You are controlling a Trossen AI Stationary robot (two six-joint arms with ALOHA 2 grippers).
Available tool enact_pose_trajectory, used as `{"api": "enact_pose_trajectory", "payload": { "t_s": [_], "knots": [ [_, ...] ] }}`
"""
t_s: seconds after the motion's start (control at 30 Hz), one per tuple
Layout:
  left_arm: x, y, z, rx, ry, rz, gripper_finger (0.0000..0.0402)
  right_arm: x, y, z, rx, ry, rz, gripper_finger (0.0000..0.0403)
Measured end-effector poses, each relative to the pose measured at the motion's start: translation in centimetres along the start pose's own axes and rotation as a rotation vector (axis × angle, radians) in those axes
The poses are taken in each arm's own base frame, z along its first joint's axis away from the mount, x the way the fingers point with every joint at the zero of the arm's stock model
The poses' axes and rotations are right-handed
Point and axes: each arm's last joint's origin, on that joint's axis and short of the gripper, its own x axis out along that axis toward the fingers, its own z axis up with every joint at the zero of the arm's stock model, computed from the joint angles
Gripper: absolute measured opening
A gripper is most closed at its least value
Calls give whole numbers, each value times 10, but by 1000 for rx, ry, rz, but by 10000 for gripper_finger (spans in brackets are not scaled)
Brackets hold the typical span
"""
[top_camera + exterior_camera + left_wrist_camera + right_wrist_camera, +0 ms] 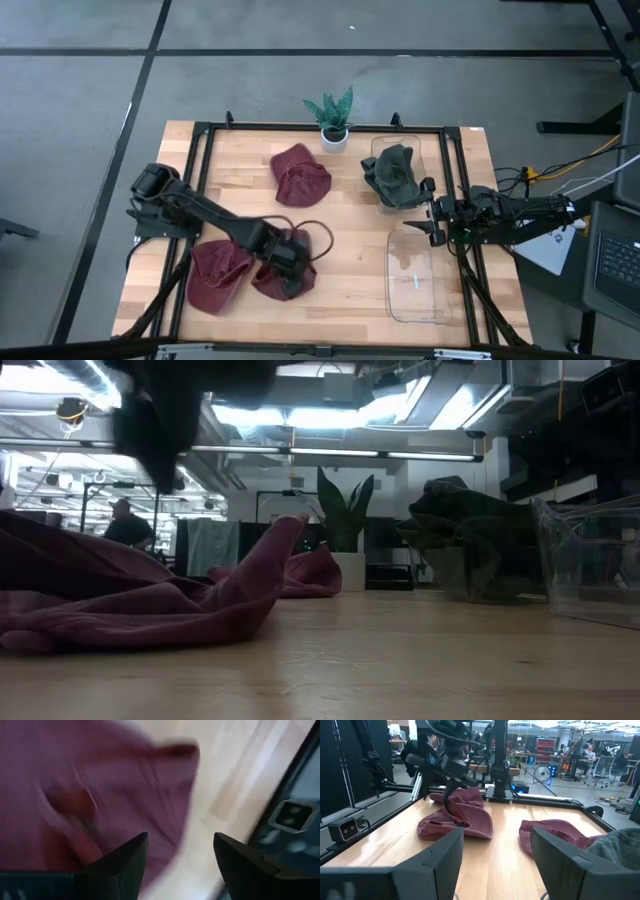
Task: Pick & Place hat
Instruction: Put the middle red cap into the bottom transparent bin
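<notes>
Hovering at the table's seven o'clock, the left gripper [290, 262] spreads wide and empty over a maroon hat [283, 270]: soft, light, floppy, best pinched at a raised fold. At three o'clock, the right gripper [425, 222] waits, open and empty.

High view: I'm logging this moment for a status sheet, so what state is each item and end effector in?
Left end effector: open, over the front maroon hats.
Right end effector: open, waiting at the right edge.
Front maroon hats: crumpled on the table.
Rear maroon hat: lying on the table.
Dark green hat: in the rear clear bin.
Front clear bin: empty.
</notes>
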Motion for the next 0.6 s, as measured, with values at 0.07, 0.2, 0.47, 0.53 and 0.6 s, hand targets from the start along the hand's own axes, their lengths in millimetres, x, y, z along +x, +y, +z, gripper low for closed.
{"api": "enact_pose_trajectory", "payload": {
  "t_s": [0.07, 0.2, 0.47, 0.53, 0.6],
  "knots": [
    [3, -4, -7, -167, 15, -1, 223, 0, 0, 0, 0, 0, 0, 229],
    [9, -11, -18, -391, 12, 11, 218, 0, 0, 0, 0, 0, 0, 229],
    [49, -4, -31, -646, 53, 177, 211, 0, 0, 0, 0, 0, 1, 229],
    [62, -1, -29, -680, 52, 207, 211, 0, 0, 0, 0, 0, 0, 229],
    [73, 4, -27, -701, 51, 241, 211, 0, 0, 0, 0, 0, 0, 229]
  ]
}}
